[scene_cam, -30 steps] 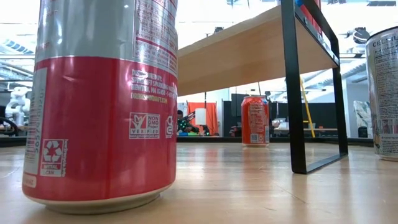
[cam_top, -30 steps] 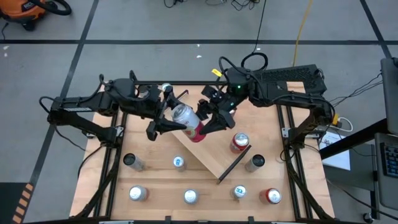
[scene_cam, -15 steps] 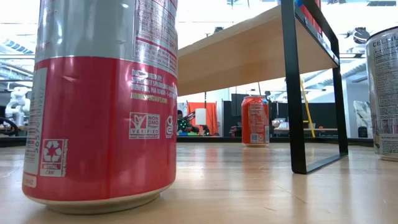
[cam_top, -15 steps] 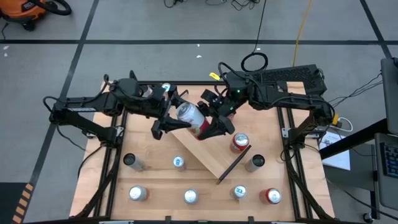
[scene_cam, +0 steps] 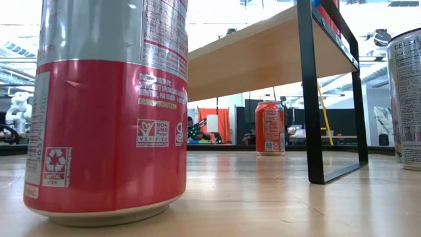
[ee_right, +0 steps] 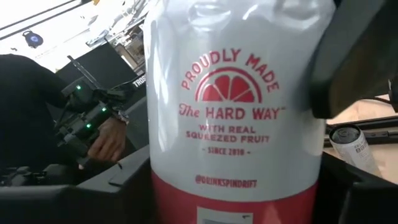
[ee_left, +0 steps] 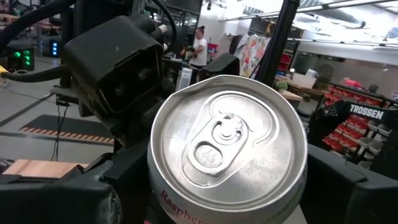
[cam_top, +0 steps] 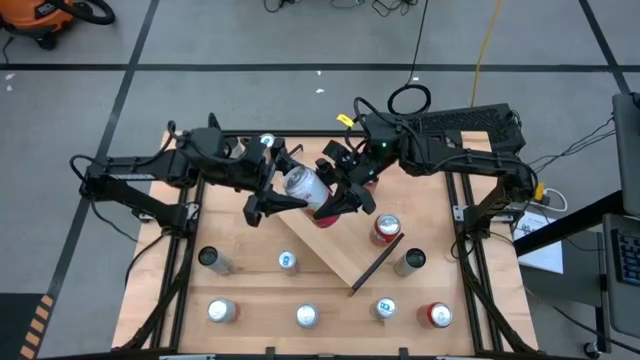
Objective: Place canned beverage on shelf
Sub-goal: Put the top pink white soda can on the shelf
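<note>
A white-and-red can [cam_top: 305,190] hangs tilted in the air over the far end of the shelf [cam_top: 335,248], a light-wood board lying slantwise on the table with a black rail [cam_top: 377,265] at its near end. My left gripper [cam_top: 288,185] is opening around the can's silver top end. My right gripper [cam_top: 338,192] is closed on its red lower part. In the left wrist view the can's lid [ee_left: 227,146] fills the picture. In the right wrist view its printed side [ee_right: 233,106] does. The low view shows the shelf [scene_cam: 263,52] from below. My left gripper is letting go of the can's sides just below the lid [ee_left: 158,186], one finger on each side, coming level from the table's left with the fingers along the can. My right gripper has the can's side [ee_right: 314,99] between its two fingers [ee_right: 354,56], level from the far right and across it. The can is clear of the shelf, lid toward the left arm.
Several more cans stand on the tabletop [cam_top: 260,300]: a red one [cam_top: 385,228] beside the shelf, a dark one [cam_top: 410,260] to its right and a row along the near edge. One red-and-grey can [scene_cam: 105,105] stands close before the low camera.
My right gripper's fingers have closed in on the red part of the can. The can stays in the air between both grippers, tilted as before.
</note>
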`<state>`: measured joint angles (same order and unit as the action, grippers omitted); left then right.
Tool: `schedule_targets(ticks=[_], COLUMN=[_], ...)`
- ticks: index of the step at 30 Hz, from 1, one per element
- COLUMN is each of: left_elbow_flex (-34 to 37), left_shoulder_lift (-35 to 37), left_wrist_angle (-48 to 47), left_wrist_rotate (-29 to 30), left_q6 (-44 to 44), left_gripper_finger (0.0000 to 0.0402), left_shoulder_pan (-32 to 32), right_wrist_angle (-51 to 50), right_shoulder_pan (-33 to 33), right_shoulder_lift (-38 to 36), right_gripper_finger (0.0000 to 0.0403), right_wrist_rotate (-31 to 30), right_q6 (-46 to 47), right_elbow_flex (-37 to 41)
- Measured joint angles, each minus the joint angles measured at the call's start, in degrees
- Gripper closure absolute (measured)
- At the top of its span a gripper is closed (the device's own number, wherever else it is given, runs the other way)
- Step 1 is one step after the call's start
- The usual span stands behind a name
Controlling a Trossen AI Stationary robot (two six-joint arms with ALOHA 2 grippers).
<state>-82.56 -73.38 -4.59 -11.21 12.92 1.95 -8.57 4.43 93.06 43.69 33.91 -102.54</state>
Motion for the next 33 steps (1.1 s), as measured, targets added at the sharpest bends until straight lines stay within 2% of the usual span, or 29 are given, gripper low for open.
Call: schedule_targets(ticks=[12,19,24,29,33], left_elbow_flex=[0.0,0.0,0.0,0.0,0.0], left_shoulder_lift=[0.4,1.6,1.8,1.8,1.4], left_wrist_angle=[-1.0,-1.4,2.5,6.6,7.7], left_wrist_rotate=[10.0,23.7,32.4,39.8,43.5], left_q6=[7.5,8.5,7.2,7.3,7.4], left_gripper_finger=[0.0006,0.0004,0.0004,0.0004,0.0004], left_shoulder_pan=[0.1,0.8,1.2,1.1,1.1], right_wrist_angle=[0.2,0.1,0.2,0.2,0.1], right_shoulder_pan=[3.0,6.4,8.2,9.3,9.4], right_shoulder_lift=[-0.3,-1.5,-2.6,-3.2,-3.2], right_gripper_finger=[0.0123,0.0123,0.0123,0.0124,0.0124], right_wrist_rotate=[0.2,-1.2,-5.0,-12.4,-19.3], right_q6=[-0.9,-2.8,-5.0,-10.1,-13.7], right_elbow_flex=[0.0,0.0,0.0,0.0,0.0])
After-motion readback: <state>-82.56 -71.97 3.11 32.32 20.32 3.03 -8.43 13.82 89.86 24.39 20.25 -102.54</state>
